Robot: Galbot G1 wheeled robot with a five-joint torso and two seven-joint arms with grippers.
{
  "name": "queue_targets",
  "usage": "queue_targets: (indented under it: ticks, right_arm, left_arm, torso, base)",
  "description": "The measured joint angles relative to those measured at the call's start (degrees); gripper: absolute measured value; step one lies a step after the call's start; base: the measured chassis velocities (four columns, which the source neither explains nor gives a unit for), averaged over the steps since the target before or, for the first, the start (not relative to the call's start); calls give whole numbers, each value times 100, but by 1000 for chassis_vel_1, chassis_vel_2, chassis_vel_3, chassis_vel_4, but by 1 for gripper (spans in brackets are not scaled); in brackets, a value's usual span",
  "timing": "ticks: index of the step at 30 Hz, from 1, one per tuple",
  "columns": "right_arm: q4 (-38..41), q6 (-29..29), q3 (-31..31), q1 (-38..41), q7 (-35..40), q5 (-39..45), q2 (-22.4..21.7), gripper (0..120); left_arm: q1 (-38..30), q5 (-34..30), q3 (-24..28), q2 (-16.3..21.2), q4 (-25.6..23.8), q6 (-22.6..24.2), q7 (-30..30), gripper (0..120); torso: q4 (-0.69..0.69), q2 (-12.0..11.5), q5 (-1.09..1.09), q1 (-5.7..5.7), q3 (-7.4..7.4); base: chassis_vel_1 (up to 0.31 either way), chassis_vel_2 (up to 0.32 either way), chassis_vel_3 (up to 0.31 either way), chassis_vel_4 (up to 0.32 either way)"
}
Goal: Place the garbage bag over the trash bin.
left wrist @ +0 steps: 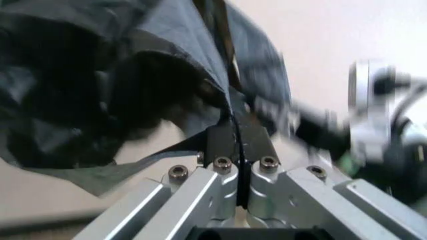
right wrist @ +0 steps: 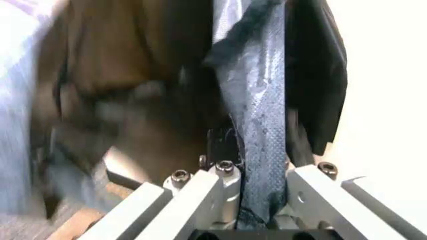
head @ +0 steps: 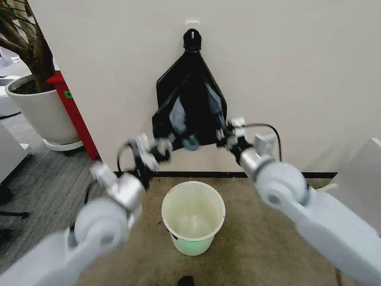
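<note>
The black garbage bag (head: 189,101) hangs against the wall from a hook, gathered to a knot at its top and spread wide at its lower edge. My left gripper (head: 159,146) is shut on the bag's lower left edge, seen close up as the left gripper (left wrist: 235,136) pinching the black film (left wrist: 120,75). My right gripper (head: 230,134) holds the lower right edge; in the right wrist view the right gripper (right wrist: 257,147) is shut on a strip of bag (right wrist: 257,100). The cream-white trash bin (head: 193,217) stands upright on the floor directly below, its mouth uncovered.
A large white plant pot (head: 37,110) with a tree stands at the left beside a red panel (head: 76,116). The wall (head: 297,71) is right behind the bag. A grey block (head: 357,173) sits at the right. A small dark object (head: 186,280) lies near the bottom edge.
</note>
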Motion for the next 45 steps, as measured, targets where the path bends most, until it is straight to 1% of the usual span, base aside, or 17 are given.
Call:
queue_targets:
  ticks: [2,6,11,14,16,17,18,20,24,25,27,31,32,35,38,42,45]
  right_arm:
    - [181,1,126,-144,0,-2,-80,0]
    - [329,51,292,-187,8,-88,-71,0]
    - [747,127,740,-412,117,18,37,0]
    - [1022,223,1163,-702,115,95,117,0]
    - [1109,252,1336,-818,83,102,152,0]
    - [1265,315,1648,-1059,-19,84,222,0]
    - [1265,315,1648,-1059,-19,84,222,0]
    - [1394,371,1890,-1340,-131,-28,301,0]
    - [1457,567,2473,-2067,-579,-426,597,0]
    - [1457,567,2473,-2067,-579,-426,597,0]
    - [1457,607,2632,-2096,-652,-475,646,0]
    - [1453,736,2918,-2030,-853,-695,605,0]
    - [1453,736,2918,-2030,-853,-695,605,0]
    - [1447,796,3008,-2005,-1042,-952,623,0]
    - [1440,849,3070,-2083,-1245,-1287,665,0]
    - [1434,872,3155,-2303,-1343,-1459,688,0]
    - [1431,871,3173,-2479,-1349,-1487,725,0]
  left_arm:
    - [203,98,-22,13,-84,10,62,0]
    - [137,153,-190,29,-121,-10,70,0]
    - [101,-121,-324,137,-369,-38,-31,0]
    - [212,-325,-351,222,-580,-40,-85,0]
    - [240,-399,-369,261,-600,-39,-90,0]
    - [306,-532,-466,356,-612,-35,-96,0]
    - [306,-532,-466,356,-612,-35,-96,0]
    - [400,-699,-719,403,-615,7,-104,0]
    - [674,-1190,-1664,547,-615,113,-120,0]
    - [674,-1190,-1664,547,-615,113,-120,0]
    - [729,-1305,-1909,600,-611,124,-135,0]
    - [684,-1711,-2749,737,-603,116,-189,0]
    - [684,-1711,-2749,737,-603,116,-189,0]
    - [565,-1910,-3219,804,-601,62,-171,0]
    - [506,-1970,-3523,865,-598,-14,-113,0]
    - [510,-2149,-3779,894,-595,-34,-112,0]
    - [575,-2173,-3815,846,-593,-16,-114,0]
  torso:
    - [1,0,0,0,0]
    - [1,0,-1,0,2]
    - [1,0,-2,0,1]
    - [0,0,-1,0,1]
    - [1,0,-1,0,1]
    - [-1,0,-1,0,2]
    - [-1,0,-1,0,2]
    - [1,0,-3,0,2]
    - [-1,0,-1,0,2]
    - [-1,0,-1,0,2]
    - [0,0,-1,0,2]
    - [0,0,-2,0,2]
    - [0,0,-2,0,2]
    - [0,0,-2,0,2]
    - [1,0,-2,0,2]
    - [0,0,-2,0,2]
    - [0,0,-2,0,2]
  base:
    - [0,0,0,0]
    - [0,0,0,0]
    - [0,0,0,0]
    - [0,0,0,0]
    - [0,0,0,0]
    - [0,0,0,0]
    - [0,0,0,0]
    - [0,0,0,0]
    - [0,0,0,0]
    - [0,0,0,0]
    - [0,0,0,0]
    - [0,0,0,0]
    - [0,0,0,0]
    - [0,0,0,0]
    - [0,0,0,0]
    - [0,0,0,0]
    - [0,0,0,0]
